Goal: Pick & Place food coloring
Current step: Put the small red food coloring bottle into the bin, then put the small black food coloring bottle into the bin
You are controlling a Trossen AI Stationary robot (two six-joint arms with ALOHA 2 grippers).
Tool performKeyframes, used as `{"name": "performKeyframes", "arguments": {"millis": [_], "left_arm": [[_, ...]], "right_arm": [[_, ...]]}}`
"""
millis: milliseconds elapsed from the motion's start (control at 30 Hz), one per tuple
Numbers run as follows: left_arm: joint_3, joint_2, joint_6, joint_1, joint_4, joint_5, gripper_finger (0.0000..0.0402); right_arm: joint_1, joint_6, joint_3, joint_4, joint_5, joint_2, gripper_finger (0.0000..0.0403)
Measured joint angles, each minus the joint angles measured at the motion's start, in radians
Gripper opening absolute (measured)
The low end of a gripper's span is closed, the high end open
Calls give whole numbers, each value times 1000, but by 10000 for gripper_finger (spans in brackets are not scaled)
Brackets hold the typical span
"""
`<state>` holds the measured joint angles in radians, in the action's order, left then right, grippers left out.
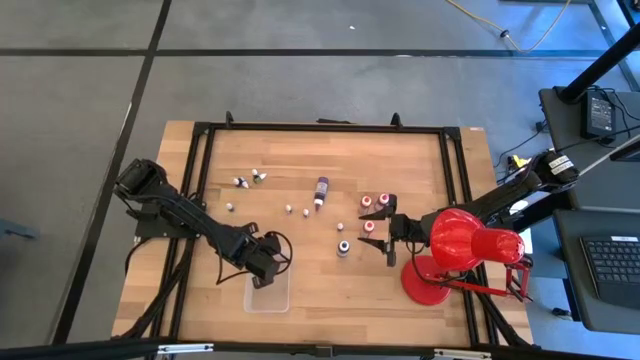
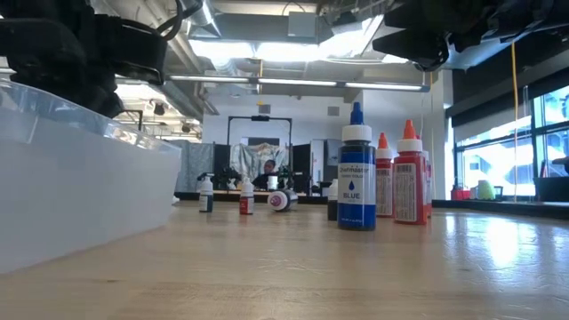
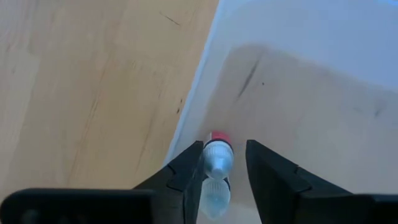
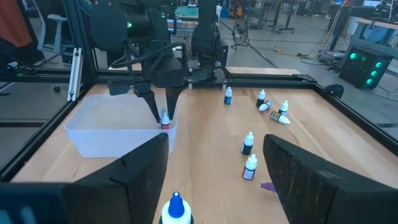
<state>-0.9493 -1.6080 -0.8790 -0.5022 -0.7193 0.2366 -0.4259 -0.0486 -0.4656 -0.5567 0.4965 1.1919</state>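
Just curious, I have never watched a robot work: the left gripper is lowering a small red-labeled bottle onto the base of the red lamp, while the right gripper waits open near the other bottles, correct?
Not quite. The left gripper has released the small red-labeled bottle in the clear plastic tray, not on the red lamp, as the left wrist and right wrist views show. The right gripper does wait open near the other bottles.

bottles point(image 1: 322, 190): small droppers scattered mid-tabletop, most upright, some toppled | blue bottle point(image 2: 356, 178): upright | red-labeled bottle point(image 3: 217, 157): between left tool point(image 3: 225, 163) fingers
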Motion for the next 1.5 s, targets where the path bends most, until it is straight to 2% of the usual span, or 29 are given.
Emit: {"name": "performKeyframes", "arguments": {"millis": [333,467,633,733,833,1000,1167,1333,1500], "left_arm": [[0,99,2,1,3,22,117],[0,144,2,1,12,110,116],[0,173,5,1,94,282,118],[0,174,79,14,137,357,122],[0,174,146,53,148,330,123],[0,174,159,130,156,291,129],[0,174,209,199,156,217,166],[0,174,257,249,160,241,205],[0,173,275,276,176,216,216]], "right_arm": [[0,0,0,0,0,0,265],[0,0,0,0,0,0,265],[0,0,0,0,0,0,265],[0,2,0,0,0,0,265],[0,2,0,0,0,0,265],[0,3,0,0,0,0,265],[0,4,0,2,0,0,265],[0,7,0,13,0,0,265],[0,8,0,20,0,0,265]]}}
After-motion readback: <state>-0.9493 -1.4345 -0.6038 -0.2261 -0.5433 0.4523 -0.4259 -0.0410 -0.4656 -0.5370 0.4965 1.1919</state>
